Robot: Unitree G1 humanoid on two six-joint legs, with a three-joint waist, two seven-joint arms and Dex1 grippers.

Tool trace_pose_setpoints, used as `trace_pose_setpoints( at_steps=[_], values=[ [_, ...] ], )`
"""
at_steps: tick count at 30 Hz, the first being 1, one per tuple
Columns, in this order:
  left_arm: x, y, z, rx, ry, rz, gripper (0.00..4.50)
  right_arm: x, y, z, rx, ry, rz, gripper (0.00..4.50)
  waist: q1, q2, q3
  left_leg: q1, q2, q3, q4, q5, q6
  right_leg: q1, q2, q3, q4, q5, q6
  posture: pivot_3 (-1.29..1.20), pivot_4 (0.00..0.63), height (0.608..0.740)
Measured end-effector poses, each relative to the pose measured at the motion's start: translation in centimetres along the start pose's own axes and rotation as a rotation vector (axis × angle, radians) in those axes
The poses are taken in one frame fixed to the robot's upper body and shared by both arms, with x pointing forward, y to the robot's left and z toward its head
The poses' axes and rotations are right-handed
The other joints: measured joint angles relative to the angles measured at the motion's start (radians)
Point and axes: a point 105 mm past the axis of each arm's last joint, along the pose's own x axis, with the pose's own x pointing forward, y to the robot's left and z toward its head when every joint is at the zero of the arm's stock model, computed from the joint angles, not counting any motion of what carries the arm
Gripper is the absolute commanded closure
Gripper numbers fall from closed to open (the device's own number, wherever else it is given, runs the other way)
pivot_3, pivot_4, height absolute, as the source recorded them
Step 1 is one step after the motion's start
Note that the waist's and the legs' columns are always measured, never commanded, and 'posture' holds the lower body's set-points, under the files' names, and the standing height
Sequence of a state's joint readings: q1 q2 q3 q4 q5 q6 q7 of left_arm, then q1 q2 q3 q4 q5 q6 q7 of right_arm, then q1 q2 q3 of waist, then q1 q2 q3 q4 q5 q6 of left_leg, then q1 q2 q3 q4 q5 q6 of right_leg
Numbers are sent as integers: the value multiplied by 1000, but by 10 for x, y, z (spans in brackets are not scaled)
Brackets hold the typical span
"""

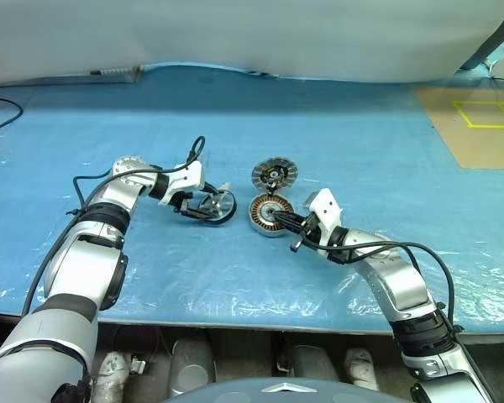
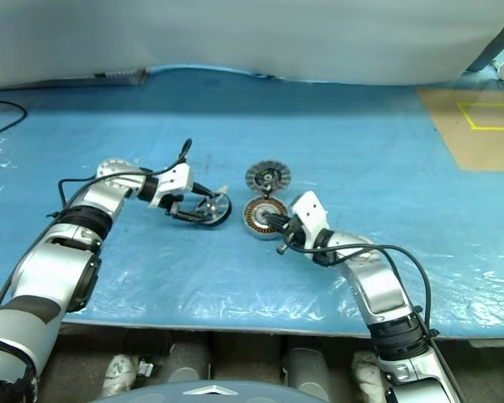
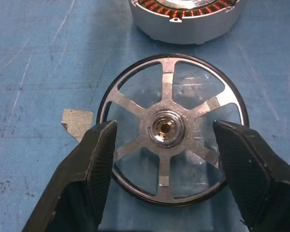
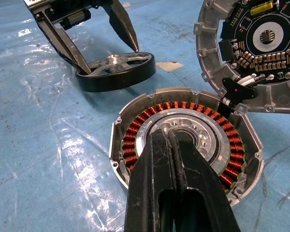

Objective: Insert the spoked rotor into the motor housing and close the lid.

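Blue-sheeted desk; left pincer spread astride spoked rotor; right pincer pressed together over motor housing, hiding its hub; lid cropped top right.

No words, brand names, labels or numbers can be read anywhere. The one sign-like marking is a yellow outlined rectangle taped or painted on a tan patch on the blue table at about two o'clock. The circuit board inside the lid carries small parts, but any print on them is too small to make out.
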State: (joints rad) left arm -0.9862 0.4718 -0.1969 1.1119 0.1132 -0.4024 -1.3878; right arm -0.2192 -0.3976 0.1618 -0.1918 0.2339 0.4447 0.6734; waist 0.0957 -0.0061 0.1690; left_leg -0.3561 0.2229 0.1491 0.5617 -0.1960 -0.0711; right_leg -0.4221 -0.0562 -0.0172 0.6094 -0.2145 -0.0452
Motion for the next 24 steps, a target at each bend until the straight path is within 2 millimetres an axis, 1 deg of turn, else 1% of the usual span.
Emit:
trace_pose_setpoints(
  at_steps=[14,22,24],
  values=[
    [1,-6,-2,2,19,-54,1208,0,0,-1,0,7,0,4500,0,0,0,0,0,0,0,0,0,0,0,0,0,1,1,0,150,740],
    [9,-6,-1,41,77,-90,1208,0,-1,-2,-5,11,-4,4500,0,0,0,2,0,0,0,0,0,2,0,0,0,0,0,0,150,740],
    [13,-4,1,51,87,-84,1594,0,-1,-2,-6,12,-6,4500,0,0,0,4,0,0,0,0,0,4,-1,0,0,-1,-1,0,150,740]
  ],
)
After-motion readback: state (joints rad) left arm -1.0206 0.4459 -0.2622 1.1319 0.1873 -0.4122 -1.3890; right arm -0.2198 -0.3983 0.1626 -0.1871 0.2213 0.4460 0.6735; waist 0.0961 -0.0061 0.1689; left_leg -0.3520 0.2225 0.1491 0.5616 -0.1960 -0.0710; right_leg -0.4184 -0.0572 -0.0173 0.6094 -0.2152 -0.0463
